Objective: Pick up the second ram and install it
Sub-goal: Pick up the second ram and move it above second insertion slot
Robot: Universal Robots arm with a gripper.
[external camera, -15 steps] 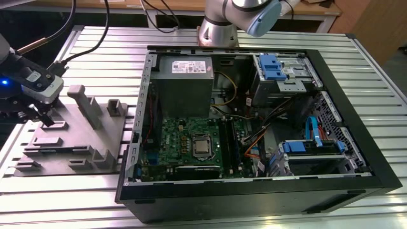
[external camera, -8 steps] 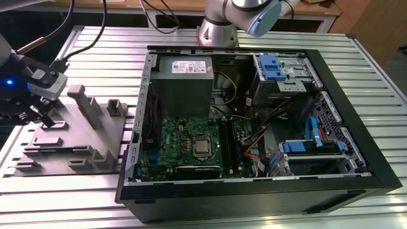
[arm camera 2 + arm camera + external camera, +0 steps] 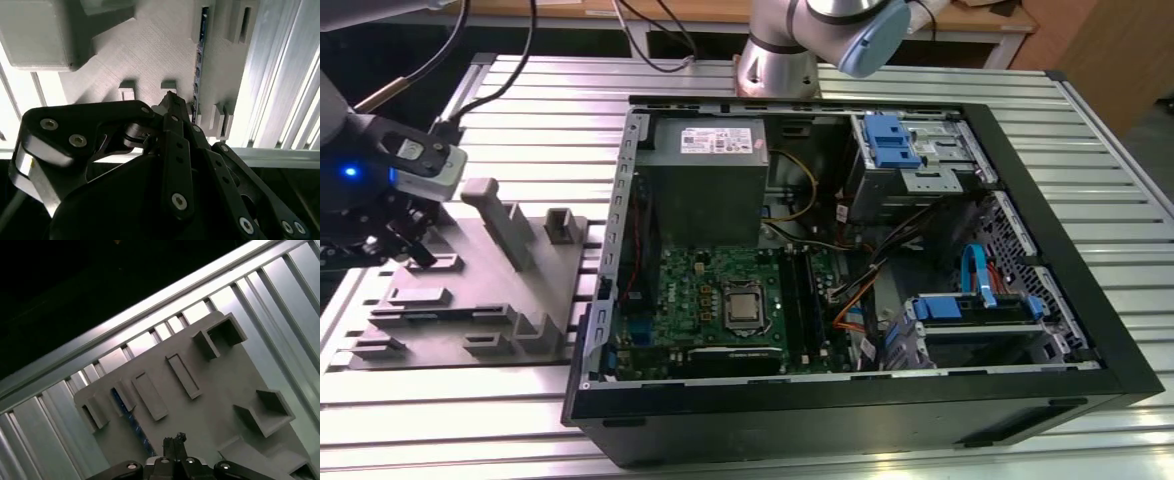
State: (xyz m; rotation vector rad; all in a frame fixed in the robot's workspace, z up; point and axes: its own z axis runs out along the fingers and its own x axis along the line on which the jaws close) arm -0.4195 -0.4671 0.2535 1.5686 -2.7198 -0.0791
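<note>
The second ram is a thin blue-green stick standing on edge in a slot of the grey holder block. In the second wrist view the ram runs along the holder block, just beside my fingertips. My gripper hovers over the block with its fingers together and nothing between them; the ram lies a short way to one side of the tips. In the exterior view my gripper hangs over the holder block at the exterior view's left.
The open computer case lies at the exterior view's right, with the motherboard, black memory slots, power supply, blue drive brackets and orange cables inside. Raised grey posts stand on the holder block. Everything rests on a ribbed aluminium table.
</note>
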